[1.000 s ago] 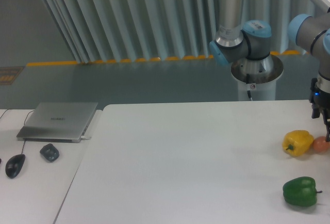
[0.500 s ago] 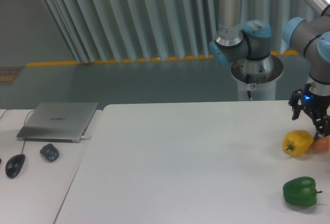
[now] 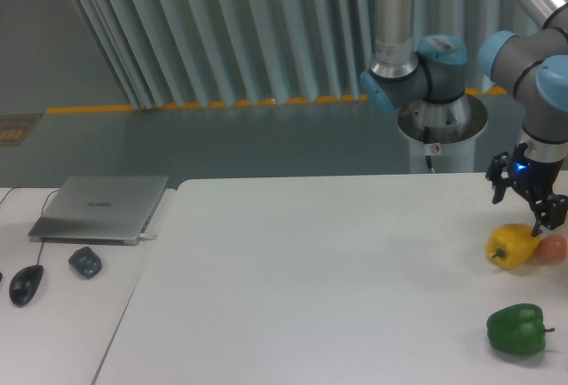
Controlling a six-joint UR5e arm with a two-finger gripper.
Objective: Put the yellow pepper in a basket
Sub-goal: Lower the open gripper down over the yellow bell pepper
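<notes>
Yellow pepper (image 3: 512,246): glossy and lobed, sitting on the white table (image 3: 328,278) near its right edge; nothing grips it.
Gripper (image 3: 524,200): dark, with a small blue light on its body, hanging above the yellow pepper — its two fingers stand apart, one tip overlapping the top right of the pepper in the picture; contact cannot be told from this view.
Arm: grey tubes with light blue joint caps; one link comes down from the upper right to the wrist over the pepper, and the base column (image 3: 432,128) rises behind the far edge of the table.
Orange-pink ball (image 3: 552,247): small, egg-like, just beside the yellow pepper on its right, partly cut by the frame edge.
Green pepper (image 3: 516,328): on the table nearer the camera, apart from the yellow one and almost straight in front of it.
Laptop (image 3: 100,208): silver, closed, on a second table at the left.
Mouse (image 3: 26,285): black, corded, near the left edge in front of the laptop.
Small dark object (image 3: 85,262): grey-black, between the mouse and the laptop — too small to identify.
Background: pale corrugated wall and a grey floor with a yellow-orange stripe (image 3: 204,105).
</notes>
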